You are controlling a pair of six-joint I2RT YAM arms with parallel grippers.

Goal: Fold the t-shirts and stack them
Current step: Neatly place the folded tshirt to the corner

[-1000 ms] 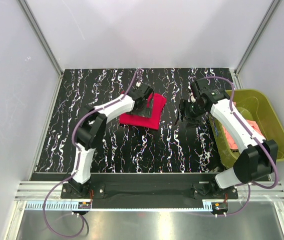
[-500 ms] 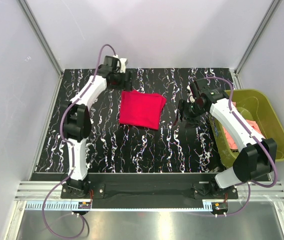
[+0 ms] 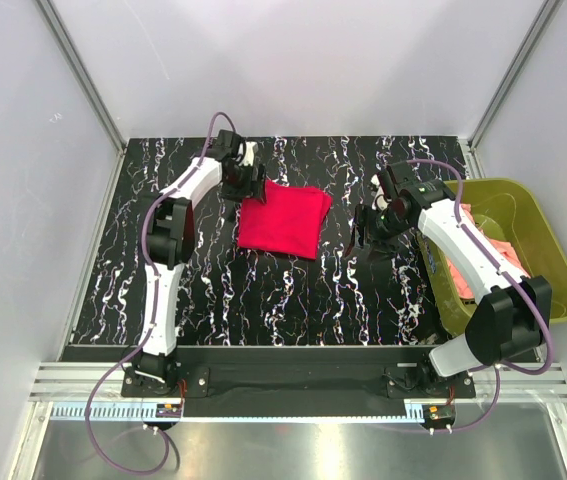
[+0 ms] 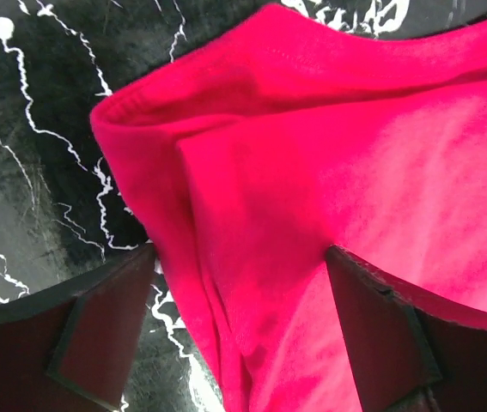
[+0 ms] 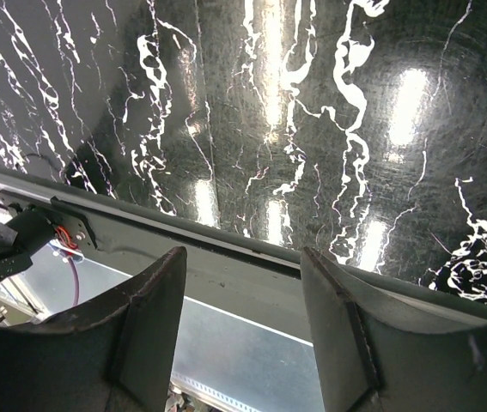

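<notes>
The open left tool has been returned to the red t-shirt's corner for regrasping, while the right tool is kept open.

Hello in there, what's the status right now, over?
Left gripper open, straddling the folded red t-shirt's far-left corner. Right gripper open, empty, above the table. Pink t-shirt in the green basket. Nothing in the way.

The red t-shirt is soft matt cloth, the marbled table glossy, the olive basket smooth plastic.
</notes>
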